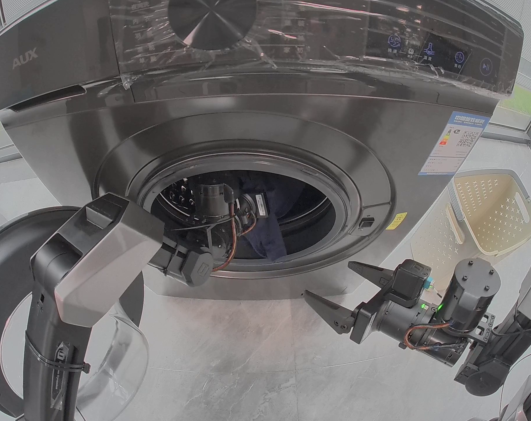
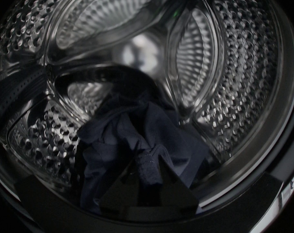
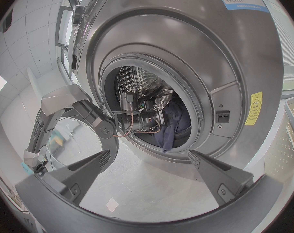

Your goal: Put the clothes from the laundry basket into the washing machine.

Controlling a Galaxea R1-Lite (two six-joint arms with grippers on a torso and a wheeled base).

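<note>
My left arm (image 1: 101, 252) reaches through the round opening of the washing machine (image 1: 265, 147). Inside the drum (image 2: 237, 81), my left gripper (image 2: 147, 160) is shut on a fold of a dark blue garment (image 2: 160, 130). The garment lies piled on the drum floor, and one end hangs over the lower lip of the opening (image 3: 168, 139). My right gripper (image 1: 331, 280) hangs open and holds nothing, low above the floor in front of the machine and right of the opening. The cream laundry basket (image 1: 496, 211) stands to the right of the machine.
The machine's round door (image 1: 8, 299) stands swung open at the left, beside my left arm. Pale tiled floor (image 1: 248, 358) lies in front of the machine. A glass wall (image 1: 528, 106) runs behind the basket at the far right.
</note>
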